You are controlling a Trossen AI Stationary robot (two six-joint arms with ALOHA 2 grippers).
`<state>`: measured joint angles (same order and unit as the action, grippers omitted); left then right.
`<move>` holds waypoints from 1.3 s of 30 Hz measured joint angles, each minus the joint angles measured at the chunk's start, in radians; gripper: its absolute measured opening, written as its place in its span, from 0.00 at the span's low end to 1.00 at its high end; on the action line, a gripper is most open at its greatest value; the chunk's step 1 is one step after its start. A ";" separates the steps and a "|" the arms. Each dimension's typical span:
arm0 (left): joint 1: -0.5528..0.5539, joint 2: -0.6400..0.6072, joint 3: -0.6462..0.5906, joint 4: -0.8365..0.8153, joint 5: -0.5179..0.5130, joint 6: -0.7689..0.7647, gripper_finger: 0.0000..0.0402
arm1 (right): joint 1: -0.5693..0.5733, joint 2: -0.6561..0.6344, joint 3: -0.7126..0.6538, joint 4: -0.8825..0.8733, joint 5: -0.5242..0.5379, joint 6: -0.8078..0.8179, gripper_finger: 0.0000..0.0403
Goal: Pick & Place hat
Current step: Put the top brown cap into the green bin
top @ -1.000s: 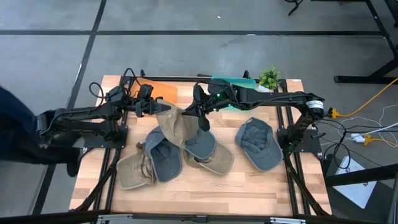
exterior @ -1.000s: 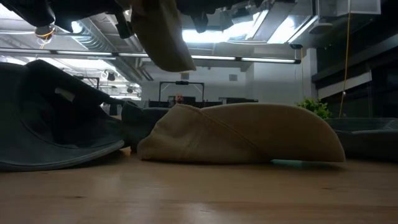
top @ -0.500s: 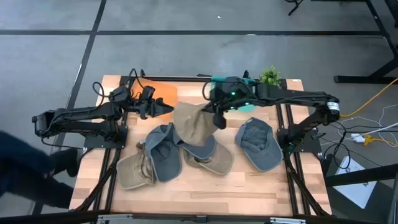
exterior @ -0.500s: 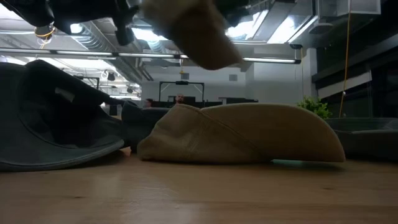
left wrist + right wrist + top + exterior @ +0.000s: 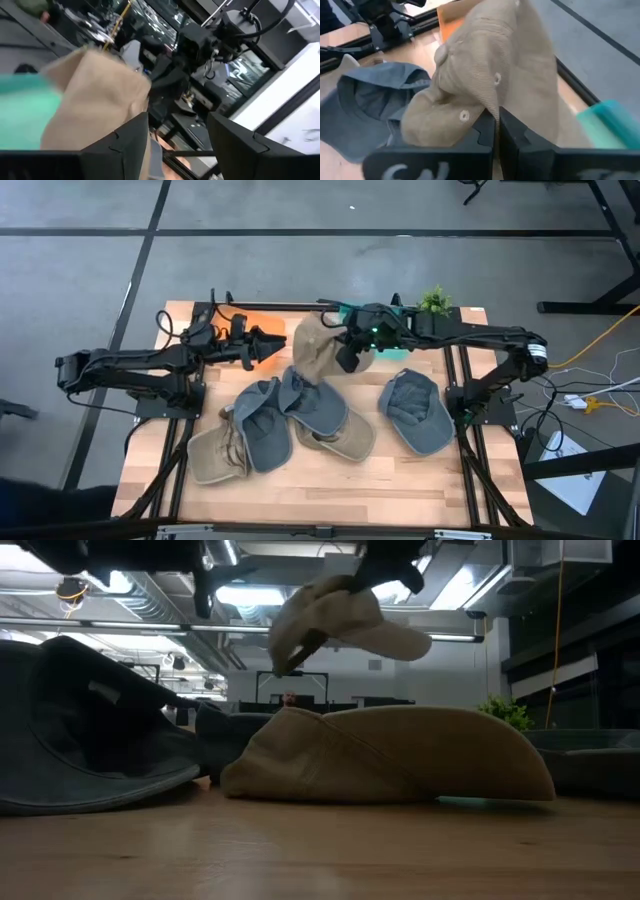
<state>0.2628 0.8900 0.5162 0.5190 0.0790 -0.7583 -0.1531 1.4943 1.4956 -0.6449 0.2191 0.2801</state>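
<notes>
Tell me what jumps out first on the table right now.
A tan hat hangs in the air near the table's far edge, pinched by the right end effector. The left end effector sits open just beside it, apart from the cloth. Below, a heap of grey and tan hats covers the table's middle.

Tan corduroy hat (image 5: pixel 313 348), grey caps (image 5: pixel 415 411), orange sheet (image 5: pixel 262 330).

I see my two arms, left arm (image 5: pixel 130 364) and right arm (image 5: pixel 470 337), are dark and slim, with black cables looping near the wrists. The right arm shows a small green light and a white ring at one joint.
</notes>
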 joint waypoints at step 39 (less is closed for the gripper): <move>-0.045 0.315 0.267 -0.292 -0.133 0.154 0.16 | -0.001 0.049 0.000 0.166 -0.085 0.012 0.02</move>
<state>0.2176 1.2049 0.7830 0.2272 -0.0544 -0.6044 -0.1543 1.5433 1.4956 -0.4786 0.1338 0.2924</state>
